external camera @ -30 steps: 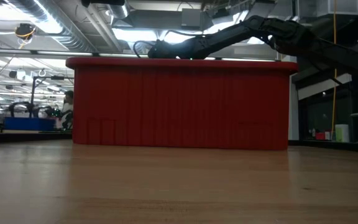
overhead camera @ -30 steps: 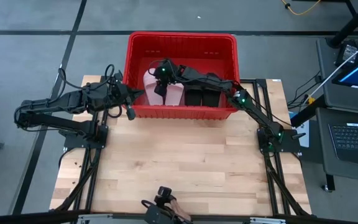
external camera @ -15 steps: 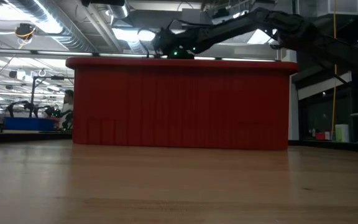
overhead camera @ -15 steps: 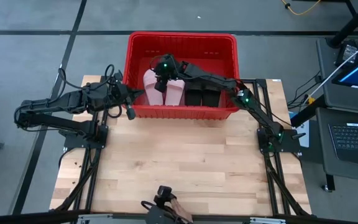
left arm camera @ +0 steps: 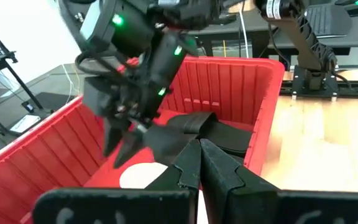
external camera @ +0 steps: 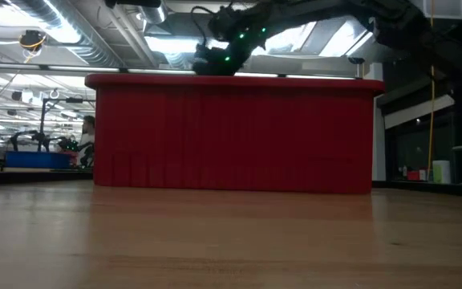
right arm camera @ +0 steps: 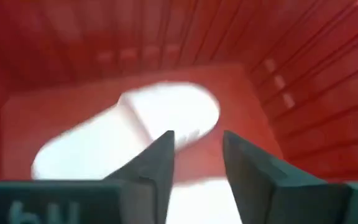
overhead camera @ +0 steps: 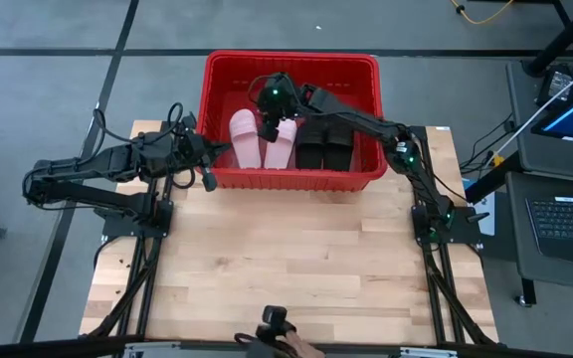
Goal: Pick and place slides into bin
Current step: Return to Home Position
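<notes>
High view: the red bin (overhead camera: pixel 292 66) sits at the far edge of the wooden surface (overhead camera: pixel 286 268). All four slides lie inside it in a row. The two pink slides (overhead camera: pixel 244 139) are toward the left arm's side, and the two black slides (overhead camera: pixel 324 149) are just beside them toward the right arm's side.

The right arm rises from its base at the right edge of the surface and bends at an elbow near the bin's near right corner. From there it stretches long across the bin, with the forearm passing over the black pair. The right gripper (overhead camera: pixel 266 121) hangs over the pink pair, pointing downward. In the low view its body shows above the bin's rim, its fingers hidden behind the wall. In the right wrist view its fingers (right arm camera: pixel 157 163) stand a narrow gap apart with nothing between them, and a pink slide lies on the bin floor below.

The left arm is held folded high along the left side of the surface. The left gripper (overhead camera: pixel 207 177) is just outside the bin's near left corner. In the left wrist view its fingers (left arm camera: pixel 188 167) are pressed together into a point, holding nothing, and they aim over the bin wall.
</notes>
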